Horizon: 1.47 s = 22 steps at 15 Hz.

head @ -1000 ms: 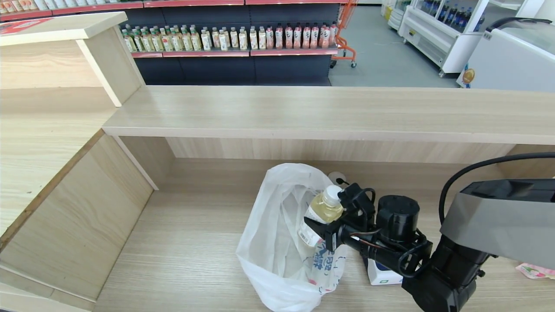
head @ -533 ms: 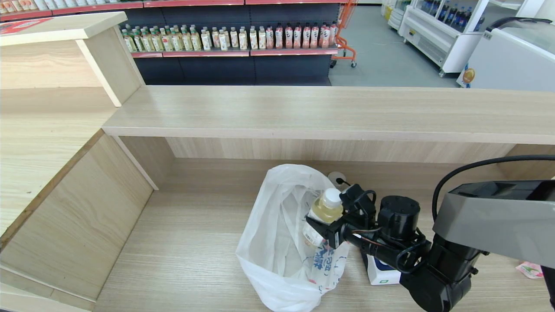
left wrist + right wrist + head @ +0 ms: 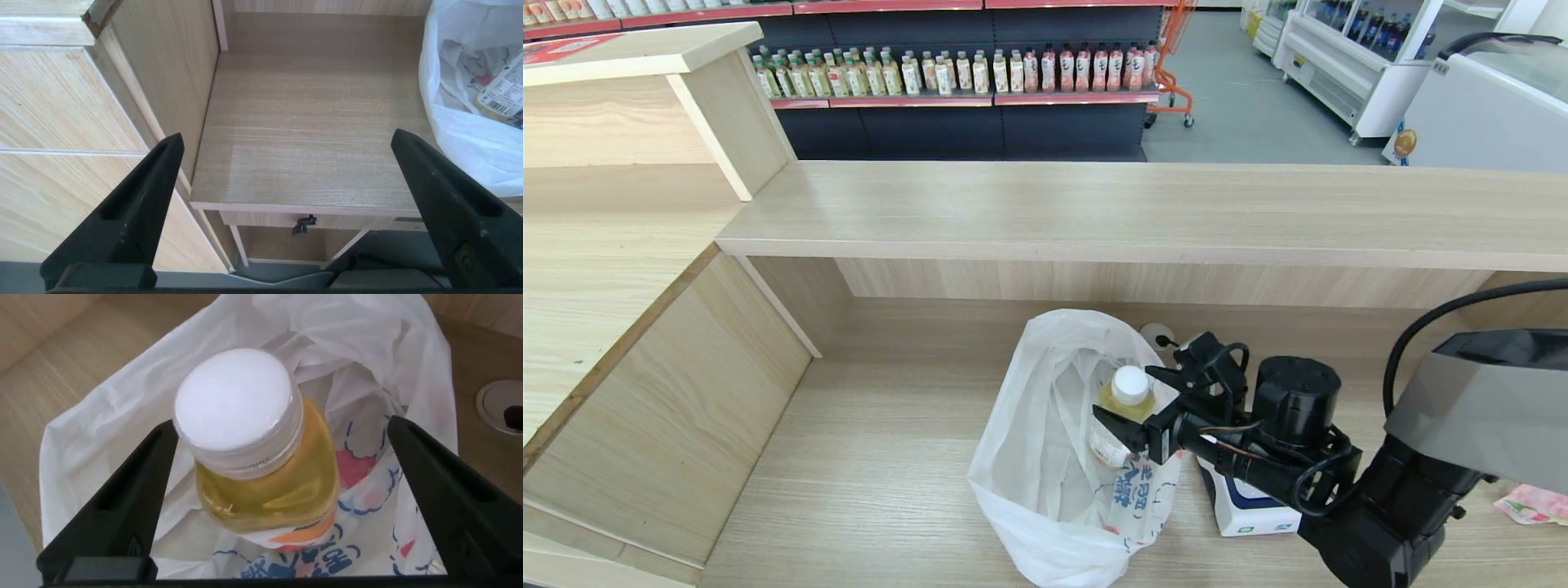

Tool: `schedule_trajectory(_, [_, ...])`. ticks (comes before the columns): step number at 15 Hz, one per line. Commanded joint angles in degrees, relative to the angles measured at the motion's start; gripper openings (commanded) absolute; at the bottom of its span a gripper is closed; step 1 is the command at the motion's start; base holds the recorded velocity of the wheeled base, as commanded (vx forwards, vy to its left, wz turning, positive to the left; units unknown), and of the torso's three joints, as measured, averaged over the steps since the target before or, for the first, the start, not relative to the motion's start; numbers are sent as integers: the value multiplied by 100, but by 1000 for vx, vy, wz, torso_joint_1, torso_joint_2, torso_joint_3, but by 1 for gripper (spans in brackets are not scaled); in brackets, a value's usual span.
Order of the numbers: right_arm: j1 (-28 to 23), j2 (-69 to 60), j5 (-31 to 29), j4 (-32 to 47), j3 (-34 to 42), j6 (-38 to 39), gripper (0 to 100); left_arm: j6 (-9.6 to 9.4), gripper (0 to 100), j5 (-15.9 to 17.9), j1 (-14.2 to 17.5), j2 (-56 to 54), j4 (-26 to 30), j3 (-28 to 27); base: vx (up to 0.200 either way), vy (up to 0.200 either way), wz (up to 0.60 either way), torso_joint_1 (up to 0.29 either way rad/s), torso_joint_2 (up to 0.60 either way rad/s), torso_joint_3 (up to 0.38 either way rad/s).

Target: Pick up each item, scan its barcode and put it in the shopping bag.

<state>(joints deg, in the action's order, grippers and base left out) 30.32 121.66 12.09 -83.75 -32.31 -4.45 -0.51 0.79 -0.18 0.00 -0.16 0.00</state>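
Yellow-drink bottle [image 3: 245,408] sits in shopping bag [image 3: 1029,457], inside wide-spread right gripper [image 3: 282,429], not pinched; left gripper [image 3: 286,137] also spread wide.

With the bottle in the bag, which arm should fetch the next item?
Right, likely. Its pincer stands open around the bottle in the bag, and the scanner and pink packet lie on its side. The left pincer is open over the counter, beyond the bag.

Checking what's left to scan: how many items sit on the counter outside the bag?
1. A pink packet right of the shopping bag on the counter. The arm may hide others.
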Motion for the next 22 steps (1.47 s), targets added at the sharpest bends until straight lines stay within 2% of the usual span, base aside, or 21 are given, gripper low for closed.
schedule_trajectory(1, [9, -670, -32, 34, 506, 23, 100, -2, 100, 0, 1, 0, -2, 0, 0, 0, 0, 0, 0, 0])
schedule_trajectory(4, [18, -1452, -67, 263, 611, 726, 100, 51, 100, 9, 1, 9, -2, 0, 0, 0, 0, 0, 0, 0])
schedule_trajectory(6, [27, -2279, -84, 1018, 620, 937, 100, 51, 100, 9, 1, 9, -2, 0, 0, 0, 0, 0, 0, 0])
schedule_trajectory(10, [-52, -4080, -1025, 3058, 620, 1702, 100, 69, 100, 9, 1, 9, -2, 0, 0, 0, 0, 0, 0, 0])
schedule_trajectory(12, [-246, -4581, -1034, 3620, 664, 1869, 100, 69, 100, 9, 1, 9, -2, 0, -100, 0, 0, 1, -4, 1])
schedule_trajectory(14, [-668, -5038, -1016, 4130, 734, 1992, 100, 69, 100, 9, 1, 9, -2, 0, -200, 0, 0, 5, 5, 5])
schedule_trajectory(17, [-984, -5328, -1007, 4613, 726, 2168, 100, 60, 100, 9, 1, 9, -2, 0, -200, 0, 0, -2, 1, 2])
schedule_trajectory(20, [-1722, -5240, -1007, 4763, 664, 2194, 100, 51, 100, 9, 1, 9, -2, 0, 0, 0, 0, 0, 0, 0])
schedule_trajectory(22, [-2258, -5047, -1007, 4763, 576, 2194, 100, 34, 100, 9, 1, 9, -2, 0, 0, -200, 0, -10, -7, 2])
